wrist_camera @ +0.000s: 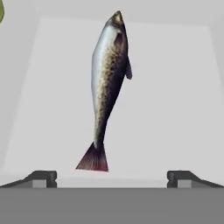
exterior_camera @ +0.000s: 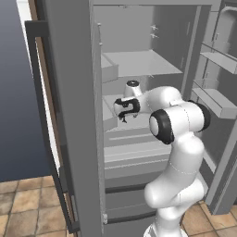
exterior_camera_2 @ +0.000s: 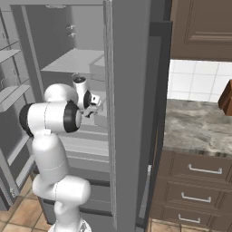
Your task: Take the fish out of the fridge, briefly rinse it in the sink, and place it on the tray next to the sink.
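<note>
Fish [wrist_camera: 107, 83] lies on a pale grey shelf [wrist_camera: 175, 87] inside the fridge [exterior_camera: 74, 115], straight ahead of your hand [wrist_camera: 112, 177] in the hand view, tail toward you and head pointing away. Your hand is fully open: the two dark fingertips [wrist_camera: 41, 178] stand far apart at the bottom of that view, one on each side of the tail, and nothing is between them yet. From the base views you can see the arm reaching in through the open fridge door, with the hand [exterior_camera: 126, 109] over one of the middle shelves.

So you are at the very start of the job. The door is open and the reach is lined up, but the fish is not yet gripped. Everything else is left: close on the fish, draw it out of the fridge, carry it to the sink, rinse it, and set it on the tray. A stone counter [exterior_camera_2: 195, 124] shows to the right of the fridge in the right base view.
</note>
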